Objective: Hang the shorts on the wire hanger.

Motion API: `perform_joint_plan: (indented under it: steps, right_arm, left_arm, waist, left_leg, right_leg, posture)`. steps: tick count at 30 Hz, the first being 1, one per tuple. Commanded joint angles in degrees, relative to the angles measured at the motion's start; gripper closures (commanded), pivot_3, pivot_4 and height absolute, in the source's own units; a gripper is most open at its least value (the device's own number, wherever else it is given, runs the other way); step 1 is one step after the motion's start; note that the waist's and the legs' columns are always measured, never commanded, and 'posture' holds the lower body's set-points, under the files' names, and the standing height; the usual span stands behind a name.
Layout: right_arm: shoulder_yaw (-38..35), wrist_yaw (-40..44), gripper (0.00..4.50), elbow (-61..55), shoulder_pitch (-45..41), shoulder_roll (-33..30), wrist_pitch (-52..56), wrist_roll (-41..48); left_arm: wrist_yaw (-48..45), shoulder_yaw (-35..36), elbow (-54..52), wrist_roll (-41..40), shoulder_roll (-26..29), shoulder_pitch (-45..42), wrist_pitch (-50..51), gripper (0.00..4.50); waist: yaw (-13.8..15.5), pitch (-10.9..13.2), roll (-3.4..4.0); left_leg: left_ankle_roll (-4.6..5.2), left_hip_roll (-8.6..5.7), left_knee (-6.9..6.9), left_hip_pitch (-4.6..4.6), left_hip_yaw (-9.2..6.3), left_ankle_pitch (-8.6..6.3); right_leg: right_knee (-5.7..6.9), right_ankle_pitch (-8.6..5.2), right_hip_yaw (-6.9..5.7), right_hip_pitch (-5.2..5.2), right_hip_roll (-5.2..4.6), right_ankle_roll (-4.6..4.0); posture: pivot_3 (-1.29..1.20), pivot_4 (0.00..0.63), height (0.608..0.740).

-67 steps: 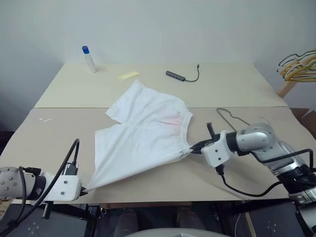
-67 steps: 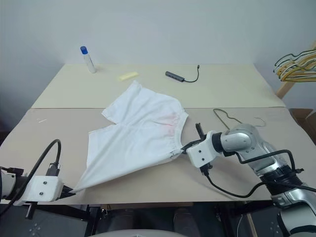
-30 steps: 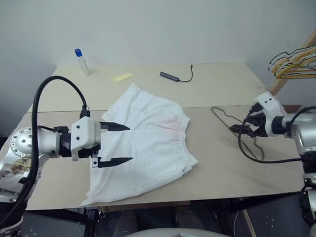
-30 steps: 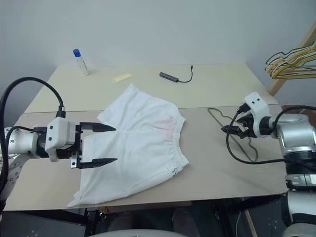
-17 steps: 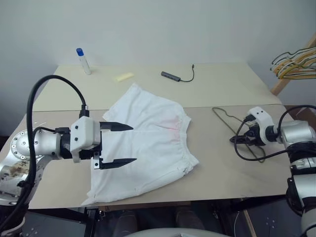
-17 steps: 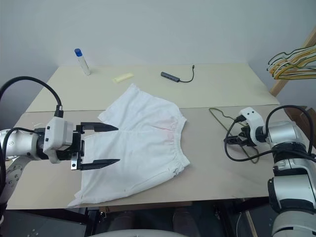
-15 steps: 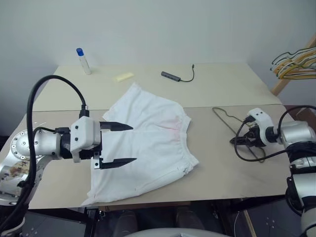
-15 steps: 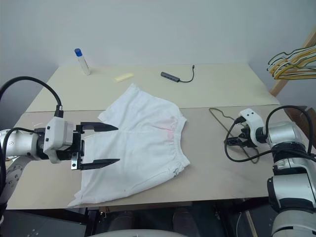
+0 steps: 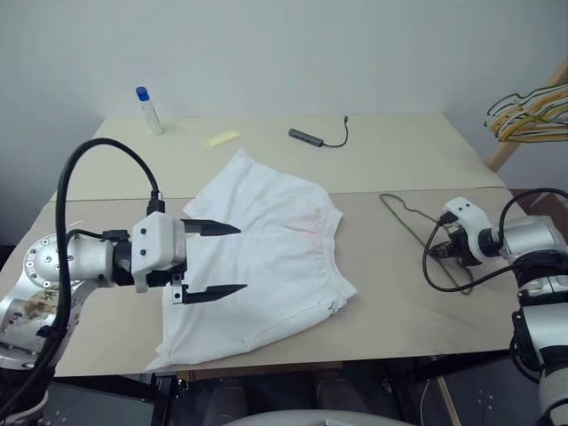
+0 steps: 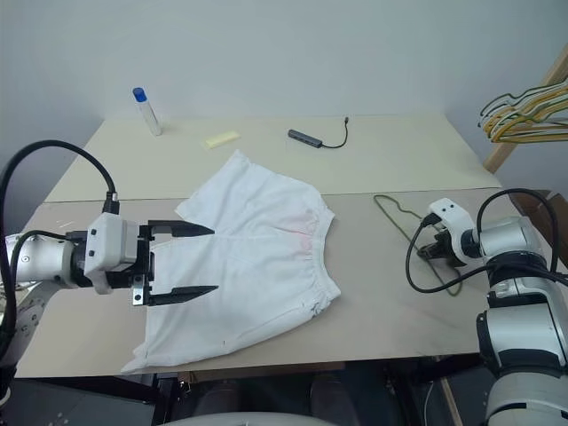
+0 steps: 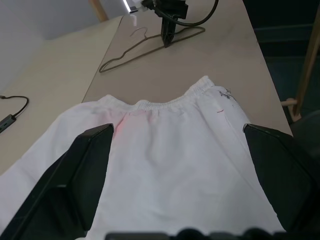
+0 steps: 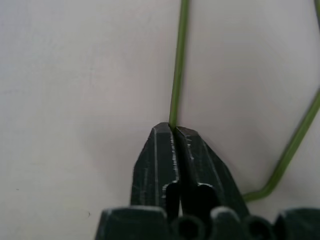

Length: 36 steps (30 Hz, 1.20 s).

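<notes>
Right gripper (image 12: pixel 173 131) is now clenched on the wire hanger (image 12: pixel 176 75) — its two black fingers meet around the thin green wire, pressed against the table (image 9: pixel 399 155). One second ago these fingers were spread above the hanger and the hand was higher; now it sits low on the wire at the right side of the table. Left gripper (image 9: pixel 224 259) has not moved: it hovers over the left leg of the shorts (image 9: pixel 266 257), fingers wide apart, holding nothing.

The shorts lie flat in the middle of the table, waistband toward the hanger, the lower hem close to the front edge. Between the waistband and the hanger there is a free strip of bare table. The hanger lies near the right edge, well apart from the shorts.

At the far side stand a small bottle with a blue cap (image 9: pixel 148 110), a yellow note (image 9: pixel 222 138) and a black cable with a dongle (image 9: pixel 318 135) — all far from both arms. A bunch of hangers (image 9: pixel 531 115) is beyond the right edge. No writing can be read anywhere.
</notes>
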Motion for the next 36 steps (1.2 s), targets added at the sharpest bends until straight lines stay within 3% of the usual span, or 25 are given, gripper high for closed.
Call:
perform_joint_plan:
  steps: [1, 5, 11, 16, 19, 27, 31, 36]
  right_arm:
    - [-1.36, -2.24, 4.48, 0.07, -0.93, 0.77, -0.59, -0.48]
    - [-5.61, -6.05, 4.48, -6.93, -0.48, 0.90, 1.19, 1.80]
    - [-13.41, -8.76, 4.48, -36.65, 7.74, 1.61, 4.78, 8.62]
    - [-14.55, -13.71, 4.48, -62.13, 15.25, 7.17, 4.53, 12.38]
    - [-12.32, -16.80, 4.48, -71.68, 18.78, 10.56, 2.52, 11.69]
    - [-7.13, -24.99, 4.48, -83.53, 20.15, 19.25, 6.80, 11.64]
    - [-3.14, -23.93, 4.50, -85.82, 21.98, 17.85, 4.55, 10.54]
    - [-2.43, -23.51, 4.50, -87.28, 22.56, 17.50, 5.38, 11.71]
  left_arm:
    - [3.40, -0.66, -0.34, 2.38, -0.88, -2.06, -0.38, 0.00]
    - [14.58, -3.34, 0.21, 2.66, -6.68, -6.44, 8.27, 0.00]
    - [29.99, -3.52, 0.89, -7.49, -21.96, -11.14, 23.61, 0.00]
    - [48.25, 1.60, 6.17, -16.95, -39.05, -17.19, 32.05, 0.00]
    - [55.27, 5.69, 9.45, -21.02, -45.09, -20.72, 32.59, 0.00]
    - [57.21, 5.09, 12.38, -21.20, -45.72, -24.03, 31.14, 0.00]
    - [53.82, 3.65, 12.69, -20.45, -44.28, -24.41, 29.75, 0.91]
    - [49.04, 0.96, 12.30, -19.21, -41.19, -24.46, 28.88, 2.52]
  waist:
    - [0.01, -0.01, -0.01]
    - [0.05, -0.01, -0.02]
    - [0.30, -0.03, 0.11]
    - [1.12, -0.06, 0.06]
    - [1.67, -0.06, 0.05]
    - [1.71, -0.06, 0.05]
    - [1.72, -0.06, 0.05]
    - [1.30, -0.06, 0.05]
  left_leg:
    - [0.00, 0.00, 0.01, 0.01, 0.00, 0.00]
    - [0.00, -0.01, 0.15, 0.01, -0.04, 0.00]
    - [0.05, -0.03, 0.23, -0.19, -0.29, -0.06]
    - [0.00, -0.16, 0.34, -0.33, -0.51, -0.10]
    - [-0.01, -0.23, 0.35, -0.35, -0.59, -0.10]
    - [-0.05, -0.37, 0.34, -0.36, -0.65, -0.10]
    - [-0.08, -0.45, 0.34, -0.38, -0.71, -0.08]
    - [-0.07, -0.45, 0.32, -0.39, -0.72, -0.08]
  right_leg:
    - [0.00, 0.00, 0.00, 0.02, 0.00, 0.00]
    - [0.03, 0.02, -0.01, 0.09, 0.00, 0.03]
    - [0.14, 0.00, -0.05, -0.01, 0.01, 0.12]
    - [0.12, 0.00, -0.12, -0.01, -0.08, 0.19]
    - [0.15, 0.01, -0.15, -0.01, -0.10, 0.21]
    - [0.09, 0.00, -0.14, -0.02, -0.14, 0.20]
    - [0.06, 0.00, -0.18, -0.02, -0.19, 0.20]
    - [0.01, -0.01, -0.20, -0.01, -0.17, 0.21]
  posture:
    - [-0.01, 0.000, 0.740]
    - [-0.01, 0.000, 0.740]
    - [-0.01, 0.000, 0.740]
    - [-0.02, 0.000, 0.740]
    - [-0.02, 0.000, 0.740]
    - [-0.04, 0.000, 0.740]
    - [-0.05, 0.000, 0.740]
    - [-0.07, 0.000, 0.740]
